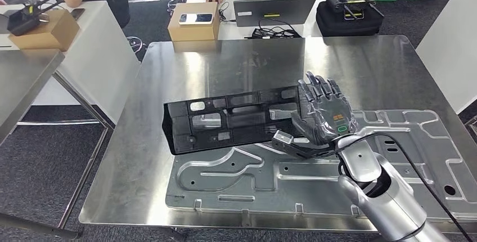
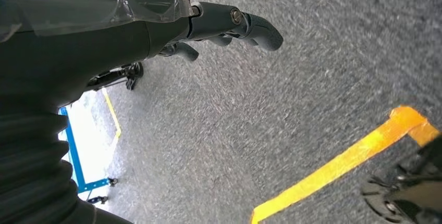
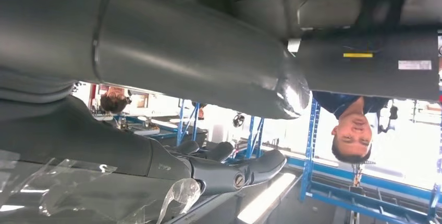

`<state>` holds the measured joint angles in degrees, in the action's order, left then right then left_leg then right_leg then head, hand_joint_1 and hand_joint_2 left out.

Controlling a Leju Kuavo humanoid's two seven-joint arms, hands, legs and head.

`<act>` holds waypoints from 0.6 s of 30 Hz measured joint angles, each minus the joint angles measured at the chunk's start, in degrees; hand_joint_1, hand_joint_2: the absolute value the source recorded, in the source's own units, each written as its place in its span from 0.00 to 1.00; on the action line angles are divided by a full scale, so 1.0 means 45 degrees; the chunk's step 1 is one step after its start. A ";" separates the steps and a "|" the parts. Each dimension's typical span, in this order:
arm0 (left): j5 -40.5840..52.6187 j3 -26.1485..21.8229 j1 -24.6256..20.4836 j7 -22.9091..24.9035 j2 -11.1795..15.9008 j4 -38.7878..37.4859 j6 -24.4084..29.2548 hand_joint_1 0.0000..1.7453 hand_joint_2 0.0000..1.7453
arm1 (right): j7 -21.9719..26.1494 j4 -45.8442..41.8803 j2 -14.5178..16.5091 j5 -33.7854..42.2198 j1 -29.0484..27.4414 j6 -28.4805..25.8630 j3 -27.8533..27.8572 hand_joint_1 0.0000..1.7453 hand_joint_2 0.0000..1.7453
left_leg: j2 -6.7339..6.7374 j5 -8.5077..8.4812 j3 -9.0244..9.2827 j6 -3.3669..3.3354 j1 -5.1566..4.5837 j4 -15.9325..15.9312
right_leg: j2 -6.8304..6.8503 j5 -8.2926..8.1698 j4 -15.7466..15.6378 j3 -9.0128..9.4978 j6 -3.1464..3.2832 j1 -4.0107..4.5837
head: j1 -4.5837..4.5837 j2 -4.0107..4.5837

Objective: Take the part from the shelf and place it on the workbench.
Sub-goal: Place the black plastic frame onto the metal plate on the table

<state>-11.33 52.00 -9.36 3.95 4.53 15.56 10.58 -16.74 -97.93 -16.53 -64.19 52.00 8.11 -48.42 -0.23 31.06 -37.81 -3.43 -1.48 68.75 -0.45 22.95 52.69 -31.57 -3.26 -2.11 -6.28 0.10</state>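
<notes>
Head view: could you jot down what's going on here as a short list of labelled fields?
Right hand: holds one end of the black part
Black part: long, tilted, over the workbench
Metal panel: lies flat on the workbench, under the part
Left hand: hangs over the floor, holds nothing
Behind: people at a white table

The right arm (image 1: 382,194) is silver, built of rounded metallic segments, with a black cable (image 1: 416,169) running alongside it. Its right hand (image 1: 326,115) has a shiny grey back with a small green-and-orange marking. The left hand (image 2: 156,31) is dark, under clear plastic film, with a silver screw at one finger.
</notes>
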 joint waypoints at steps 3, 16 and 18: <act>-0.0005 0.0000 0.0065 -0.0016 -0.0036 0.0000 -0.0051 0.00 1.00 | 0.0067 0.0000 -0.0002 -0.0016 -0.0044 0.0034 -0.0001 0.00 0.00 | -0.0007 -0.0396 0.0038 -0.0128 0.0033 -0.0169 | -0.0005 -0.0001 -0.0010 0.0024 0.0005 0.0055 | 0.0002 0.0001; -0.0006 -0.0010 0.0040 -0.0140 -0.0119 0.0000 -0.0104 0.00 0.00 | -0.0131 -0.0104 -0.0255 0.0127 -0.0282 -0.0409 0.0455 0.00 0.00 | 0.0123 -0.2124 0.2082 -0.0677 -0.0206 -0.4363 | -0.0008 0.1954 0.3870 -0.1719 -0.0248 0.0163 | 0.0006 0.0001; 0.0004 -0.0010 0.0050 -0.0161 -0.0175 0.0000 -0.0118 0.00 0.00 | -0.0104 -0.0104 -0.0255 0.0114 -0.0352 -0.0399 0.0453 0.00 0.00 | 0.0104 -0.2106 0.2071 -0.0642 -0.0141 -0.4298 | 0.0013 0.1588 0.3653 -0.1584 -0.0362 0.0119 | 0.0006 0.0001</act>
<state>-11.31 51.95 -9.14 3.22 3.74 15.56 10.05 -17.21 -98.40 -17.68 -63.68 50.42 6.32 -46.38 0.24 21.58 -28.49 -6.31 -2.11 49.40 -0.39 30.09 69.12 -38.70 -4.89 -1.58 -6.26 0.11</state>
